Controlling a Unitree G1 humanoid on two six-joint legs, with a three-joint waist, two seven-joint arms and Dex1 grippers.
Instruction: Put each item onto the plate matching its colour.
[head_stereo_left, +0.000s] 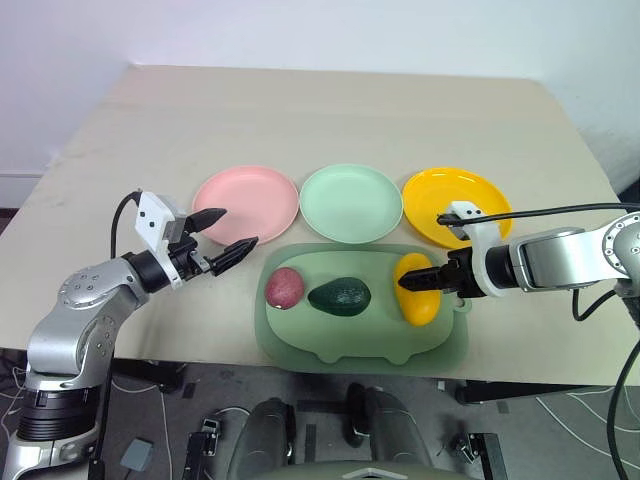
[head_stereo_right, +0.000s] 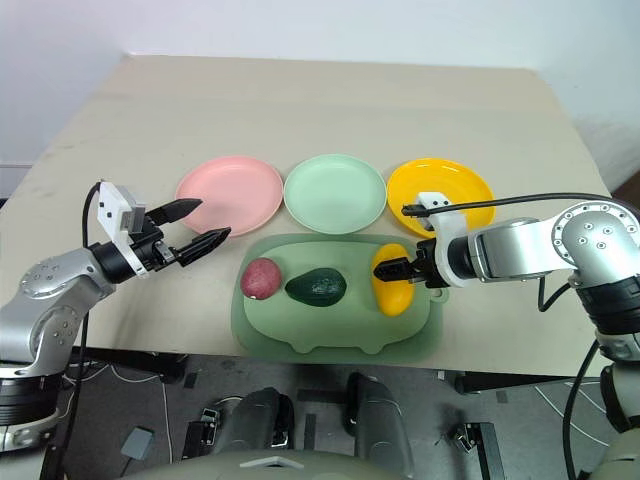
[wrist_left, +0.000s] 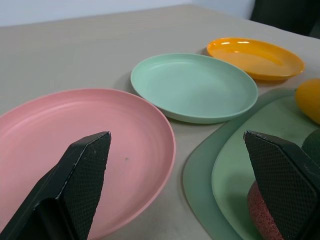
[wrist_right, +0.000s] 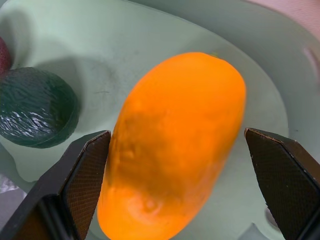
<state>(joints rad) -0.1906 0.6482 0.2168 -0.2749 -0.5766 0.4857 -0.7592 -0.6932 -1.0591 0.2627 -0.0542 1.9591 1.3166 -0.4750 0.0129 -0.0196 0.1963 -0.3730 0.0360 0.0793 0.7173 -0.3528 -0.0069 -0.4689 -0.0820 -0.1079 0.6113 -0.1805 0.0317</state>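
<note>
Over the green tray (head_stereo_left: 300, 340), the right gripper (head_stereo_left: 432, 281) straddles the mango (head_stereo_left: 416, 289) with jaws wide and nothing gripped, evidently lining up a pick for the orange plate (head_stereo_left: 490, 200), while the left gripper (head_stereo_left: 225, 236) waits open and empty beside the pink plate (head_stereo_left: 245, 203).

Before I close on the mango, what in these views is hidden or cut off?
- Mango: underside hidden by its own body; in the head views the right gripper covers its middle.
- Contact: right wrist view shows one finger at the mango's side, touching or not unclear; the other stands apart.
- Reddish-purple fruit: left wrist view, mostly behind the left gripper's finger and cut by the edge.
- Avocado: cut by the right wrist view's edge.
</note>
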